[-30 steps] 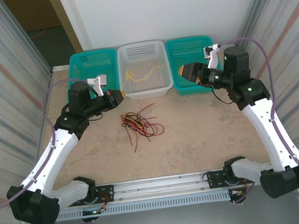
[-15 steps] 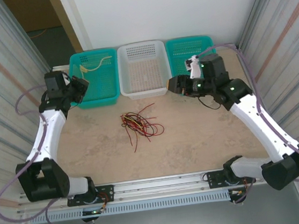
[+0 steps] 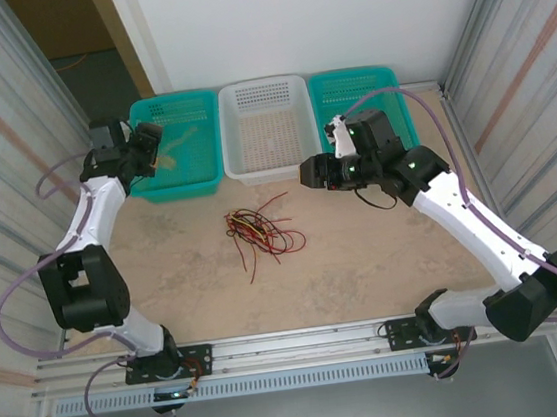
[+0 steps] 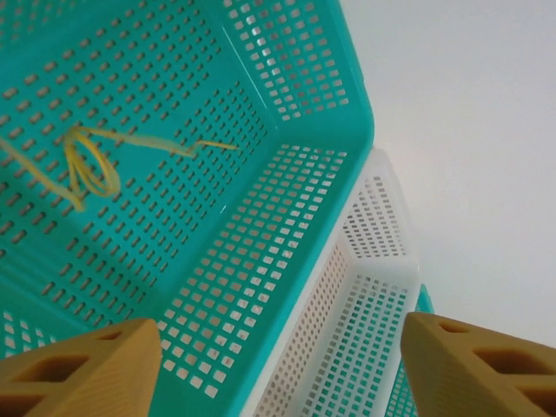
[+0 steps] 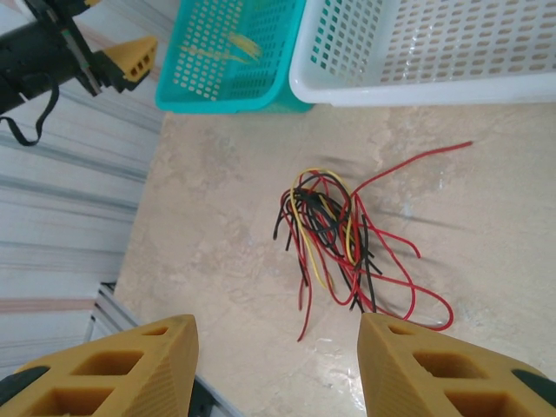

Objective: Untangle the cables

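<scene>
We see the tangle (image 3: pixel 261 233) lying on the bench (image 3: pixel 385 257), a little left of the middle and on the near side of the white basket (image 3: pixel 268 129). It is a loose knot of thin red, black and yellow strands. One red strand reaches out to the far right toward the white basket and stops short of it. Another red strand trails toward the near edge.

A single yellow cable (image 4: pixel 87 165) lies apart from the rest, curled on the floor of the left basket (image 3: pixel 194 173), with one end running off as a thin line.

The left fingers (image 4: pixel 78 369) hang over the left side of that basket. In the left wrist view they stand wide apart with nothing between them, and the yellow cable lies below, clear of both.

The right fingers (image 5: pixel 113 365) hover over the bench just off the near right corner of the white basket, to the far right of the tangle. They are parted and empty. In the right wrist view the tangle lies on the bench beyond them, not touched.

The right basket (image 3: pixel 356 94) stands at the far right, beside the white one.
</scene>
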Tool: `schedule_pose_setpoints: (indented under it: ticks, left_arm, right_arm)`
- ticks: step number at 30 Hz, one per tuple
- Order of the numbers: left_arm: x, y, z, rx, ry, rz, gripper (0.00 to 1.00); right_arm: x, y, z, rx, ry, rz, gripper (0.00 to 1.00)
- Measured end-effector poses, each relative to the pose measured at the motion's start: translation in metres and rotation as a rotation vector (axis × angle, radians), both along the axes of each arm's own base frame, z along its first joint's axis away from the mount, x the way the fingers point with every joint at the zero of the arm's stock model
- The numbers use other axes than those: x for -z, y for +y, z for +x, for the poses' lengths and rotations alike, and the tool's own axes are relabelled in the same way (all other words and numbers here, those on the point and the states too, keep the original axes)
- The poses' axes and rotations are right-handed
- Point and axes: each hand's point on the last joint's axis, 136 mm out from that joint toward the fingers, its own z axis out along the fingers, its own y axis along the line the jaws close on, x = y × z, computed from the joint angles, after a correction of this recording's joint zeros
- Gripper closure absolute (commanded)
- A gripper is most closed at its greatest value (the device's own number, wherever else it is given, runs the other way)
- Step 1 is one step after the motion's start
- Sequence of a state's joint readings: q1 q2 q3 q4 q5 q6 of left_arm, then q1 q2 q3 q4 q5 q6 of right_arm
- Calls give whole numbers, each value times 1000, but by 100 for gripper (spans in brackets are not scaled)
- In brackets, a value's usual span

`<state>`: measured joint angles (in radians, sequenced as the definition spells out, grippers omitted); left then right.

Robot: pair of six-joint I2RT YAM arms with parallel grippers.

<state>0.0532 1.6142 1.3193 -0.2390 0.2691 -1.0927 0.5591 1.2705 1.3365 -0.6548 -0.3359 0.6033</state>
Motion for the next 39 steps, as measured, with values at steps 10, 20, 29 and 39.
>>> schedule_pose_setpoints:
  ticks: [10, 20, 29, 39]
  left_arm:
    - [-1, -13, -50, 96, 22, 66, 29]
    - [-11, -99, -161, 449, -24, 190, 42]
    - [52, -110, -205, 544, 155, 160, 53]
    - [58, -121, -209, 589, 150, 125, 53]
  right_arm:
    - [30, 8, 7, -8, 53, -80, 49]
    - [102, 62, -11, -154, 175, -215, 59]
    - [162, 111, -29, -267, 256, -330, 67]
    - [177, 96, -13, -213, 246, -459, 59]
